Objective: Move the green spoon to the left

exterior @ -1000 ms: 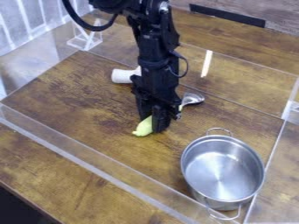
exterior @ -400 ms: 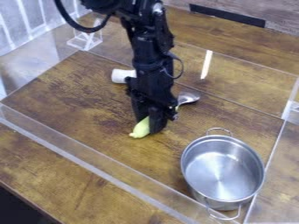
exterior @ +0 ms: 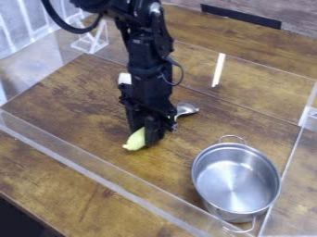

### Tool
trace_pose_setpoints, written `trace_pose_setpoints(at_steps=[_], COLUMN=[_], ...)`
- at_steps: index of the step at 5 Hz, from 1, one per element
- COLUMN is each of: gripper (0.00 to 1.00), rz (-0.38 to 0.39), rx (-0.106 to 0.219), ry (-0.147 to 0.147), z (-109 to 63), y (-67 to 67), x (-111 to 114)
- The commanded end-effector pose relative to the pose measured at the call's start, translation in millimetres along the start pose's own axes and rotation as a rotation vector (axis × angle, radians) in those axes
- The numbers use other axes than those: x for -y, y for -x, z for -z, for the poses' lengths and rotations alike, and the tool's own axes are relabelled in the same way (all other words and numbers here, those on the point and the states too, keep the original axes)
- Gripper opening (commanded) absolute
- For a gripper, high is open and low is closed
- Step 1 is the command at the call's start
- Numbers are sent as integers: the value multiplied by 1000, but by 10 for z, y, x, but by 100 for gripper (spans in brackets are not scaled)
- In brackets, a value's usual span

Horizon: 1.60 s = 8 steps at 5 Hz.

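Note:
The green spoon (exterior: 136, 140) has a thick yellow-green handle, whose lower end sticks out below the black gripper (exterior: 145, 130). Its silver head (exterior: 184, 111) pokes out to the right of the gripper. The gripper points straight down near the middle of the wooden table, and its fingers are shut on the spoon's handle. The spoon's middle is hidden behind the fingers. Whether the spoon still touches the table I cannot tell.
A round steel pot (exterior: 235, 178) stands at the lower right. A white streak of light shows at the back right. A clear plastic wall (exterior: 74, 157) rims the table, with a clear bracket (exterior: 87, 39) at the back left.
The gripper has moved left and a little toward the front with the green spoon in it. The white thing behind the arm is now mostly hidden.

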<state>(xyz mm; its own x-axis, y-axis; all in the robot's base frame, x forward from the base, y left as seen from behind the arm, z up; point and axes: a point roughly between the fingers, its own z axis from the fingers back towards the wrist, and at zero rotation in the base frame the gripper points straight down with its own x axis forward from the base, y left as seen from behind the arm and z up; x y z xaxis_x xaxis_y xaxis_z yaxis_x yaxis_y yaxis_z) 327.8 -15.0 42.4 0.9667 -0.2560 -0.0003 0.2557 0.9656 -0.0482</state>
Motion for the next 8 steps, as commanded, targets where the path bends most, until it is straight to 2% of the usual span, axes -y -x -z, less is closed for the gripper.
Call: trace_pose_setpoints(at_steps=[1, 2, 4, 6, 7, 8], gripper=[0, 0, 0, 0, 0, 0], rz=[26, 30, 3, -69, -94, -104], rx=[69, 73, 73, 78, 79, 80], ry=[-32, -40, -48, -61, -65, -69], z=[-328, -368, -400, -507, -425, -445], y=[0, 51, -94, -51, 2, 53], x=[20, 0, -14, -84, -84, -106])
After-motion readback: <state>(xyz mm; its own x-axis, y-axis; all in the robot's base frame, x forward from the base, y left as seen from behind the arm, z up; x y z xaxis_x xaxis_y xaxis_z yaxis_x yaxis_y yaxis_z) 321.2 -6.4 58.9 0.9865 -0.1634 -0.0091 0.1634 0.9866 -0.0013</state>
